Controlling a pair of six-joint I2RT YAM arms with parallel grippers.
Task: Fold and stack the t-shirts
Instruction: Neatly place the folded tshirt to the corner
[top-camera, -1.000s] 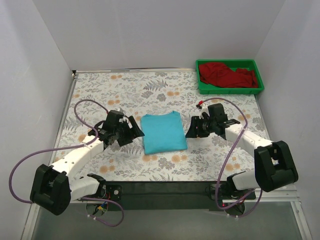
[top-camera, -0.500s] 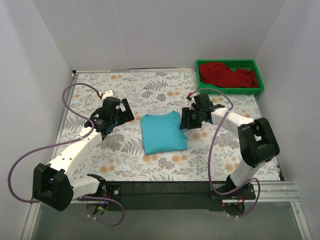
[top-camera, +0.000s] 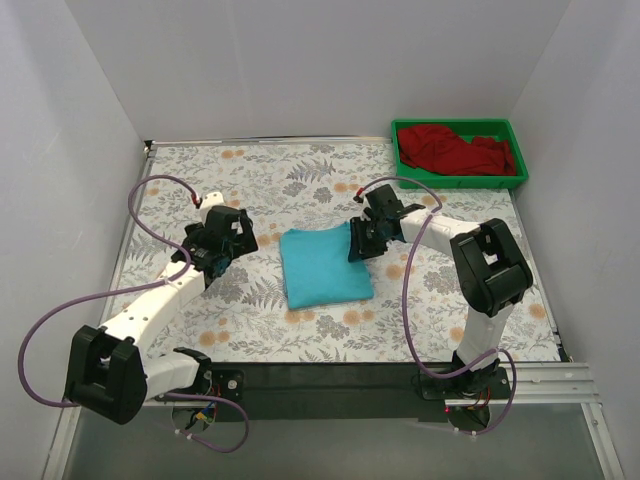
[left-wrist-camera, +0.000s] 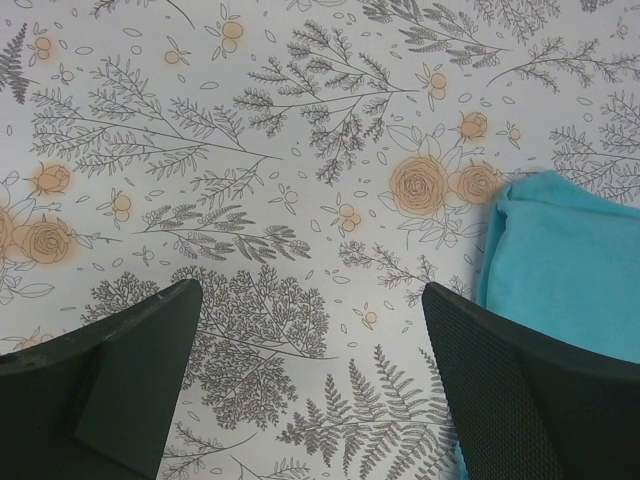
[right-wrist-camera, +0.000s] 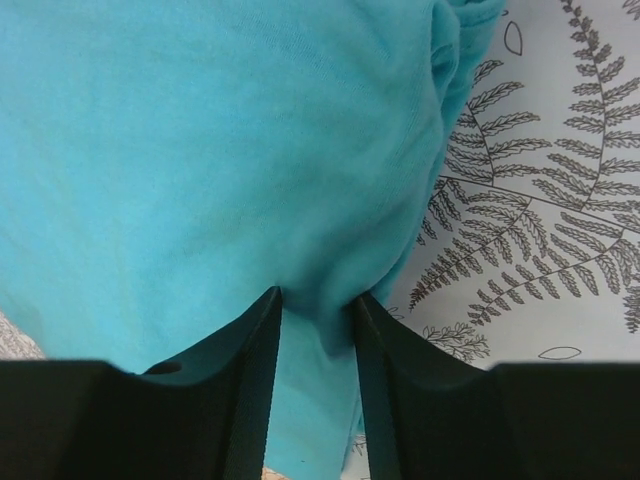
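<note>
Blue shirt (top-camera: 325, 265) lies folded flat in rough rectangle, middle of table (top-camera: 250, 180). My right gripper (right-wrist-camera: 316, 298) sits at far end of blue shirt's right edge, fingers nearly together, pinching bunched fold of blue cloth. My left gripper (left-wrist-camera: 310, 290) is just left of blue shirt, clear of cloth, fingers spread wide above patterned tabletop, holding nothing. Red shirt (top-camera: 455, 150) lies crumpled in green tray (top-camera: 460, 181), well beyond blue shirt, far right.
</note>
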